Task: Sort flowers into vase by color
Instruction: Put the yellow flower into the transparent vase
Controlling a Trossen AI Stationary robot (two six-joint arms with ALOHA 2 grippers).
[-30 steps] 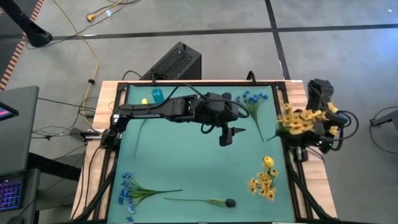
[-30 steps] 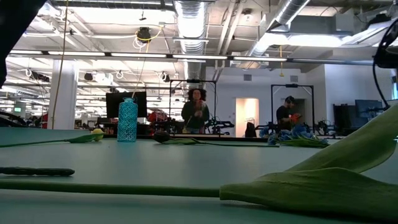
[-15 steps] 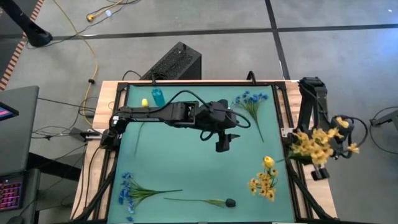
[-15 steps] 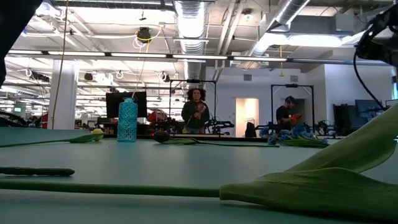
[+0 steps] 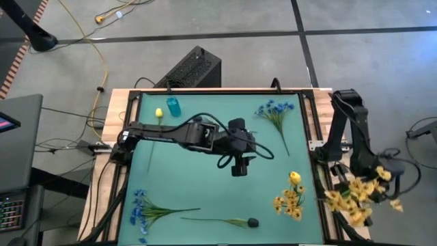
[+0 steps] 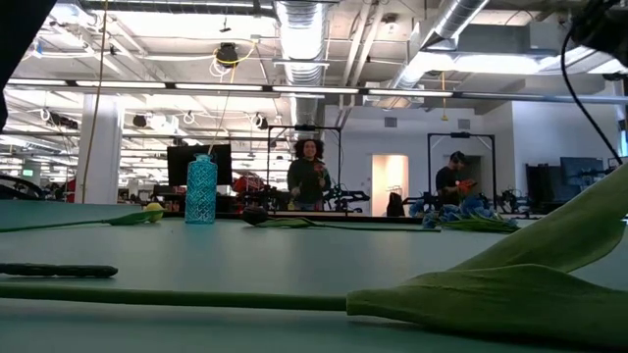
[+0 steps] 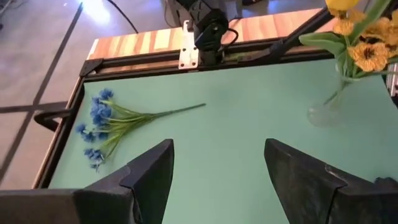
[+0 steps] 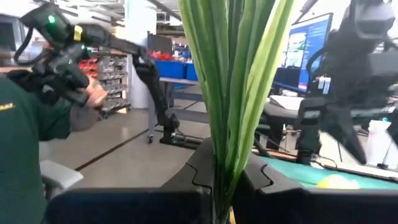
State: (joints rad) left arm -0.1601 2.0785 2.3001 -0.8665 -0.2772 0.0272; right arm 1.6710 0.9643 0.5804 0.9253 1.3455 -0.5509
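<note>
My right gripper (image 8: 224, 167) is shut on a yellow blossom sprig (image 5: 358, 198), held beyond the table's right edge. My left gripper (image 5: 239, 169) hovers open over the table's middle (image 7: 219, 149), touching nothing. A clear vase (image 7: 323, 114) stands near the right edge and holds yellow flowers (image 5: 290, 195). One blue sprig (image 5: 276, 113) lies flat at the far right (image 7: 106, 121), and another (image 5: 147, 208) lies at the near left. A dark bud (image 5: 252, 222) lies on its stem near the front edge. A yellow bud (image 5: 159, 113) lies beside a blue vase (image 5: 173, 106). My right gripper pinches the sprig's bundle of green stems (image 8: 231, 134) between its two fingers. The stems run across the fingers and up above them. The sprig is lifted clear of the table; its blossoms (image 5: 355, 199) spread out beyond the gripper.
The blue vase (image 6: 201, 189) stands upright at the far left. A green leaf and stem (image 6: 491, 289) lie close in front of the low camera. A person's green sleeve and hand (image 8: 37, 106) show beyond the table, and more people stand far back (image 6: 311, 176). Bare mat surrounds my left gripper.
My right arm has swung the yellow sprig from the table's far right corner toward the near side, along the outside of the right edge. My left gripper has moved a little toward the near edge.
</note>
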